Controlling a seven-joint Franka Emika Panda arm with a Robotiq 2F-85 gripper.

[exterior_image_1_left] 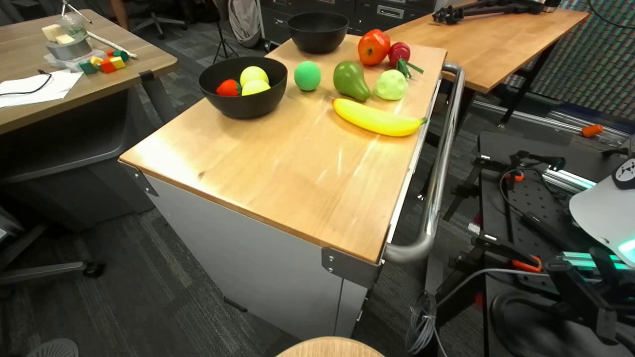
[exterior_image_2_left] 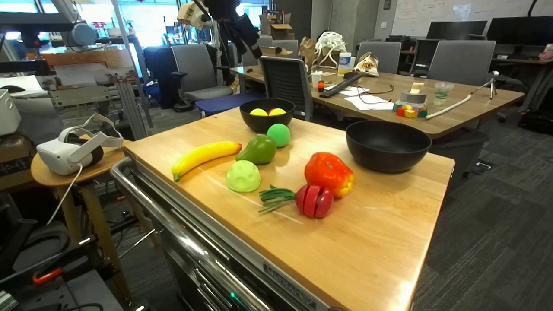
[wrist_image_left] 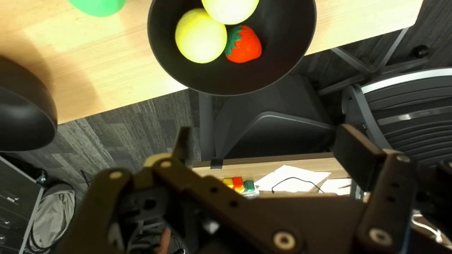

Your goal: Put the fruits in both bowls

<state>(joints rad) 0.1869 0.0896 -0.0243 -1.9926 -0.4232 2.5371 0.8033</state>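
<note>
Bowls (exterior_image_2_left: 386,157), round, black: two; one holds two smooth, rounded yellow fruits (wrist_image_left: 201,36), one strawberry (wrist_image_left: 246,45). Banana (exterior_image_1_left: 378,119), curved, glossy: one. Gripper (wrist_image_left: 269,144): jaws stand wide apart.

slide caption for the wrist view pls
Open, empty gripper, with a strawberry and two yellow balls inside one black bowl and a second bowl at the picture's left edge.

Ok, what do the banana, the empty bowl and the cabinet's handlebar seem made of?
Banana: likely plastic or foam; satin, its body evenly yellow.
Empty black bowl: perhaps plastic, maybe coated metal; matte, with only soft highlights.
Handlebar: probably steel; polished, with bright streaked reflections.
</note>
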